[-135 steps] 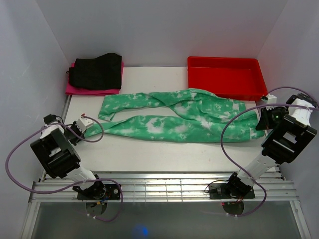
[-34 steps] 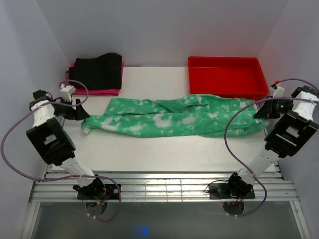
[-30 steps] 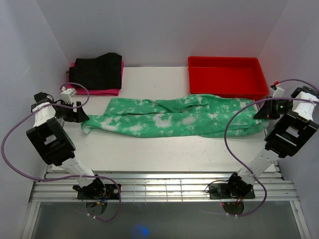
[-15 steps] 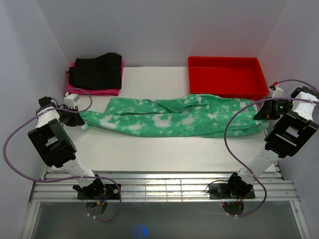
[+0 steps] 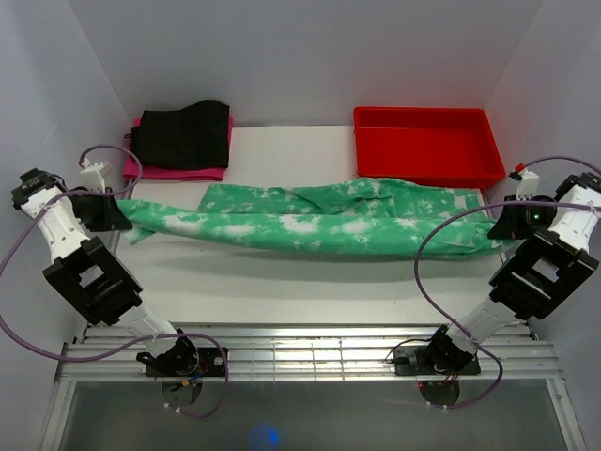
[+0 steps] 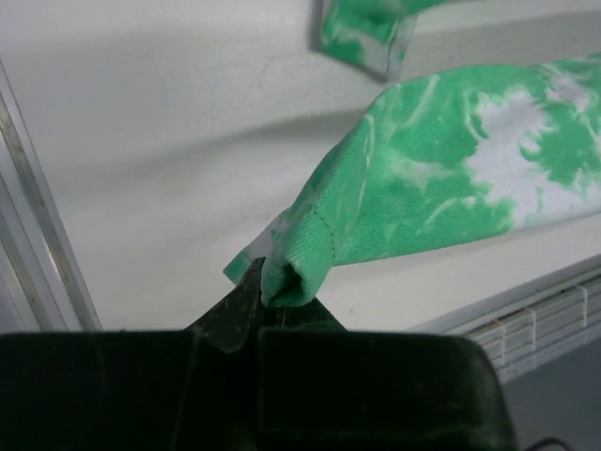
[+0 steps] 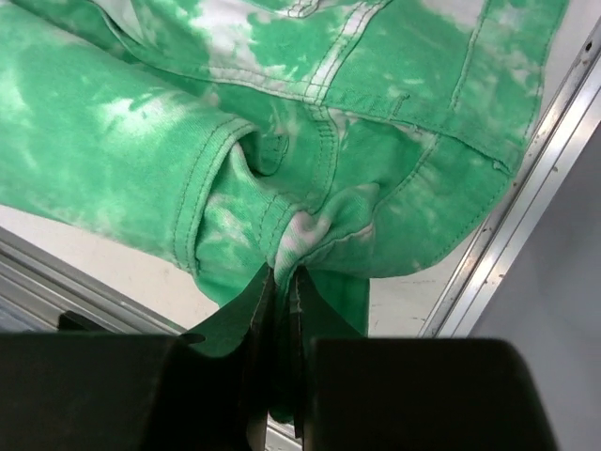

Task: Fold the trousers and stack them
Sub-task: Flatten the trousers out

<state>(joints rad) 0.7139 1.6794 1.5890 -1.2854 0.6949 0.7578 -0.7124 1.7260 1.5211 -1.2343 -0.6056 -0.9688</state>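
Green tie-dye trousers (image 5: 310, 218) lie stretched lengthwise across the table (image 5: 282, 282), spanning the space between your two arms. Your left gripper (image 6: 272, 287), at the left edge, is closed on a leg hem, which bunches between the fingertips. Your right gripper (image 7: 282, 282), at the right edge, is pinched tight on a fold of cloth at the waist end. Behind: a red tray (image 5: 427, 141) just beside the trousers; a black garment (image 5: 180, 134) on a pink garment (image 5: 141, 169), apart.
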